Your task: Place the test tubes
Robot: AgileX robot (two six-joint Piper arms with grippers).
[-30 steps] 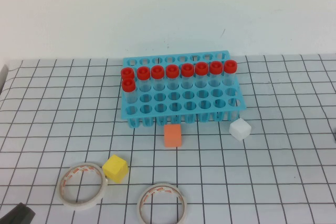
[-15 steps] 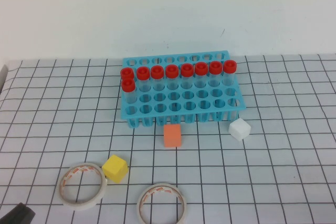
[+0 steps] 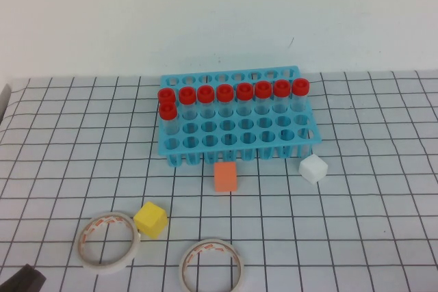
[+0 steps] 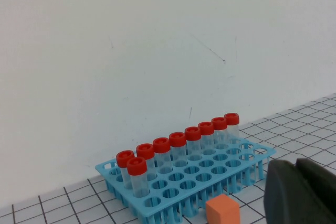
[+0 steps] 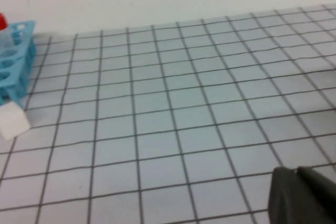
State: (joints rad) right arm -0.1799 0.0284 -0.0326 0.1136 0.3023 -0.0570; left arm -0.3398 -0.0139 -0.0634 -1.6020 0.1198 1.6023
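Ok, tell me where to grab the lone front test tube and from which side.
Pinch the front test tube at its red cap, coming straight down: it stands upright in the rack, only its top clear. The left hand, shut at the near-left table corner, is closer; the right hand, shut, sits far right.

place: lab test bench | evidence: blue tube rack (image 3: 234, 143), red-capped test tubes (image 3: 225, 92), gridded tabletop (image 3: 356, 203), white wall (image 3: 205, 11)
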